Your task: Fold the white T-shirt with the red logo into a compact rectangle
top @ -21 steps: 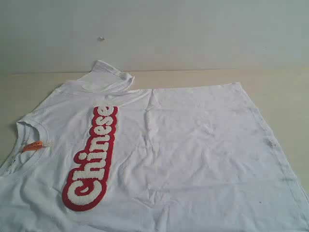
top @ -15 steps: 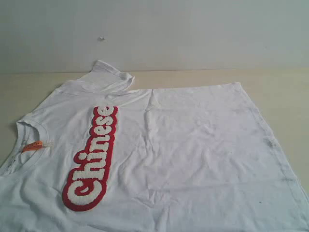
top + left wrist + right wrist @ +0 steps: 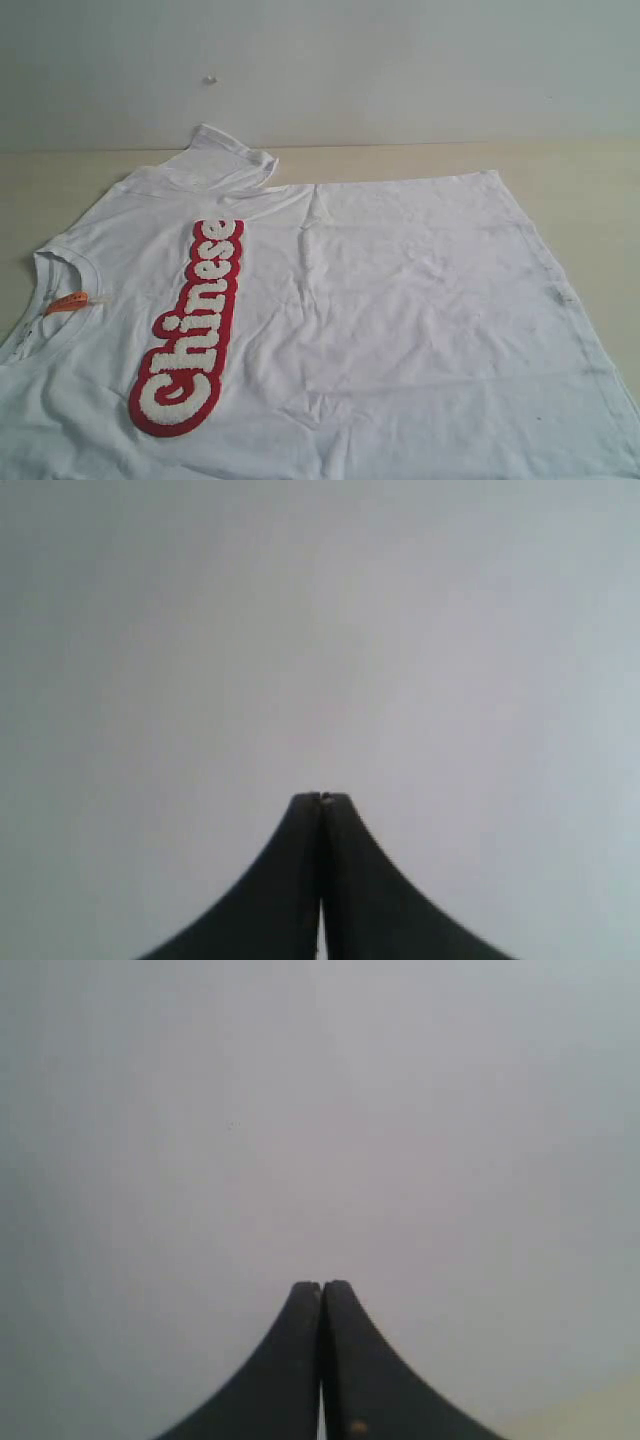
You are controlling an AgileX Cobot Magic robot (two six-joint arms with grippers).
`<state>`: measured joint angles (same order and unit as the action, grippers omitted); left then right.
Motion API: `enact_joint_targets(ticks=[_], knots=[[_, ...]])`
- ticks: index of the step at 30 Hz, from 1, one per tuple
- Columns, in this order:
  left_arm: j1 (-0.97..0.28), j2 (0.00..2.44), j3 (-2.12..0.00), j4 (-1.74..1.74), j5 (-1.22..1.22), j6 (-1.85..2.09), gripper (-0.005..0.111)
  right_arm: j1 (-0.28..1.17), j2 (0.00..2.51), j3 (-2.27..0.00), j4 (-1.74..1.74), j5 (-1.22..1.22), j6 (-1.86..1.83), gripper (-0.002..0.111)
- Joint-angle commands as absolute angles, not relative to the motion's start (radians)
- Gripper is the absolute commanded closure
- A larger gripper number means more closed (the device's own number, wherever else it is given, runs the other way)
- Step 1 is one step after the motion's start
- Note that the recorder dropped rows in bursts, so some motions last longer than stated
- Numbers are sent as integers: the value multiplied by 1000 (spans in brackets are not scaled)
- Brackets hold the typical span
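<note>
1. Scene from the exterior camera: a white T-shirt (image 3: 400,300) lies spread face up on a pale beige counter (image 3: 585,185), with a plain grey-white wall (image 3: 420,60) behind it.
   - The red logo (image 3: 190,325) is a long strip of plump white letters on thick red, spelling "Chinese". Its capital C is nearest the camera and the word runs away toward the wall.
   - Left of the logo sits the ribbed neckline (image 3: 62,250). A small orange neck tag (image 3: 68,303) lies inside it, level with the logo's middle.
   - Beyond the logo's far end, one short sleeve (image 3: 228,160) lies rumpled at the shirt's far edge, close to the wall.
   - Right of the logo the shirt's body stretches out wide, lightly creased, ending in a straight hem. Bare counter shows past that hem.
   - On the near side of the logo the cloth runs out of the picture.
2. Left wrist camera: the left gripper (image 3: 321,798) shows as two dark curved jaws pressed tip to tip, with nothing between them. Behind them is only blank pale grey; the shirt does not appear here.
3. Right wrist camera: the right gripper (image 3: 321,1285) looks the same, its dark jaws closed flat against each other and holding nothing. The backdrop is pale grey with a beige sliver in one corner, and I cannot tell what that sliver is.
</note>
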<state>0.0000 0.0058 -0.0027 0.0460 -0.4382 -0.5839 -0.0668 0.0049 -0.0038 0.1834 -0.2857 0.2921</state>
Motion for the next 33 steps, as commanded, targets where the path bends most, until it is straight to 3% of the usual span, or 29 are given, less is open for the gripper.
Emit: enact_joint_targets(ticks=[1,8,14,20,27,33], knots=[[1,0,-93,298,-403,-832,107,-73,0,-92,181,-152,325,108],[1,50,-370,496,-53,-895,107,-73,0,-318,138,121,308,108],[-1,223,-520,494,-7,-895,107,-73,0,-448,0,126,280,108],[-1,475,-638,552,84,-868,107,-73,189,-562,-22,200,268,108],[-1,778,-758,511,386,-439,107,-71,561,-719,-14,374,114,108],[-1,1081,-908,23,654,266,107,-71,916,-910,175,582,-138,108]])
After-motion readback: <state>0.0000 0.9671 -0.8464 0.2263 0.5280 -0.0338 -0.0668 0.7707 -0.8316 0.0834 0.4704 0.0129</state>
